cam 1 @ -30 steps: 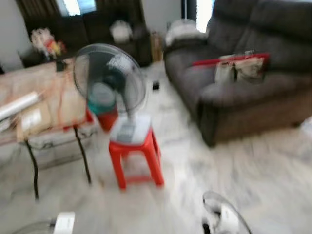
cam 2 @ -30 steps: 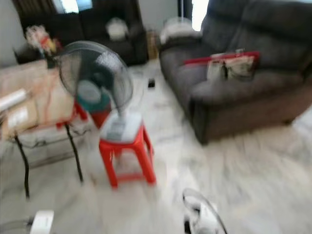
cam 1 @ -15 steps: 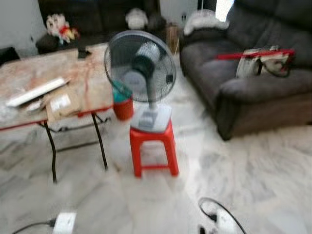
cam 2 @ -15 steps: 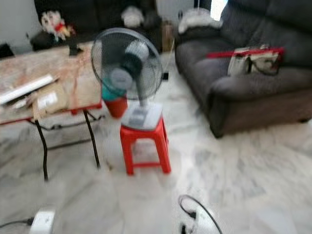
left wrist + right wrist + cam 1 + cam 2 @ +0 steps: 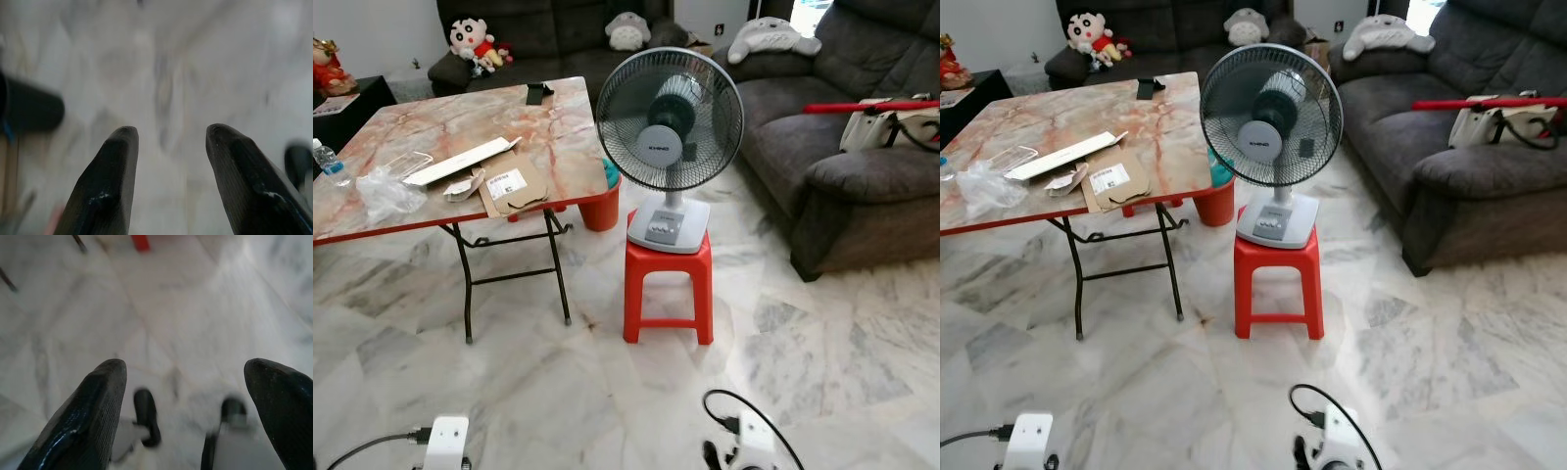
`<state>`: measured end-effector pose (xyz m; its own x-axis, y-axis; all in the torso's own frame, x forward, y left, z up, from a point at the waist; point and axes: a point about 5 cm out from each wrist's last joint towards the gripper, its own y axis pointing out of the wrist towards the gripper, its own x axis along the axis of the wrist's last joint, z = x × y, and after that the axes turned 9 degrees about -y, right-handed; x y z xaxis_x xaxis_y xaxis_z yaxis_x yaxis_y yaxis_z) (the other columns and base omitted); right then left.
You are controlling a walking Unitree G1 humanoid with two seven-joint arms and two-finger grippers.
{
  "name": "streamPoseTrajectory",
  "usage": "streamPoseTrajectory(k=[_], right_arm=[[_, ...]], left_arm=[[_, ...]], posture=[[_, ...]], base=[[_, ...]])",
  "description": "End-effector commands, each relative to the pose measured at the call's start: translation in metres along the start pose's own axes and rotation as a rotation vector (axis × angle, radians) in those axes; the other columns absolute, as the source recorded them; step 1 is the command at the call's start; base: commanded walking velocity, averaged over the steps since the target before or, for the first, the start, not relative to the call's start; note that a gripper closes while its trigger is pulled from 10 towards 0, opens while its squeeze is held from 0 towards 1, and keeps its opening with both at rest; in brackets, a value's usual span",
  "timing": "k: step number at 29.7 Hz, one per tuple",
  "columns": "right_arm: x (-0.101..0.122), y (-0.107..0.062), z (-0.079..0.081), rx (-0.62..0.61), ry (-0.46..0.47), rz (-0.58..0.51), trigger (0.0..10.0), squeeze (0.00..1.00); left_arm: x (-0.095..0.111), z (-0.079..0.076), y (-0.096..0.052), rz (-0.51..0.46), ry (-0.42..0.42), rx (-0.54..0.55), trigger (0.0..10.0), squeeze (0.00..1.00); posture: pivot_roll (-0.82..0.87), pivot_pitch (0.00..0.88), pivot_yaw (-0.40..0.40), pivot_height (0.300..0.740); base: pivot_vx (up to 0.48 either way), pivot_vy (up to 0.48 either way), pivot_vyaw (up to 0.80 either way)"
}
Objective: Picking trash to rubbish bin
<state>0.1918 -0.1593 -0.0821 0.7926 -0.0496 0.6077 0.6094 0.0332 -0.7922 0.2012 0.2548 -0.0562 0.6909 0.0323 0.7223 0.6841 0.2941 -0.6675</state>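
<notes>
A grey sofa is running along the robot's right, and a marble-topped folding desk is standing to its left. Between them a fan is sitting on a red stool, with a red bin just behind, tucked partly under the desk edge. Lying on the desk are a cardboard piece, a crumpled clear plastic bag and a small bottle; the bag looks like the likeliest trash. The left gripper and right gripper are both hanging low over the marble floor, fingers spread apart and holding nothing. Walking in, the robot risks clipping the stool and toppling the fan, since it is blocking the straight path to the bin.
</notes>
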Motion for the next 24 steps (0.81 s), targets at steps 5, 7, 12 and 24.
streamPoseTrajectory(k=[5,7,12,24], right_arm=[[0.065,0.005,0.002,0.020,-0.099,-0.230,10.0,0.00],[0.075,0.005,0.002,0.023,-0.100,-0.263,10.0,0.00],[0.125,0.001,0.015,0.064,-0.198,-0.428,10.0,0.00],[0.196,-0.018,0.046,0.135,-0.180,-0.721,10.0,0.00]], left_arm=[[0.059,-0.042,0.007,-0.214,0.044,-0.159,10.0,0.00],[0.068,-0.050,0.006,-0.244,0.050,-0.181,10.0,0.00],[0.111,-0.089,0.000,-0.391,0.021,-0.297,10.0,0.00],[0.185,-0.104,-0.018,-0.656,-0.170,-0.352,10.0,0.00]], posture=[[0.00,0.000,0.103,0.740],[0.00,0.000,0.103,0.740],[0.00,0.009,0.083,0.740],[0.01,0.018,0.091,0.740]], base=[[0.000,0.000,0.00],[0.000,0.000,0.00],[0.000,0.000,0.00],[0.000,0.000,0.00]])
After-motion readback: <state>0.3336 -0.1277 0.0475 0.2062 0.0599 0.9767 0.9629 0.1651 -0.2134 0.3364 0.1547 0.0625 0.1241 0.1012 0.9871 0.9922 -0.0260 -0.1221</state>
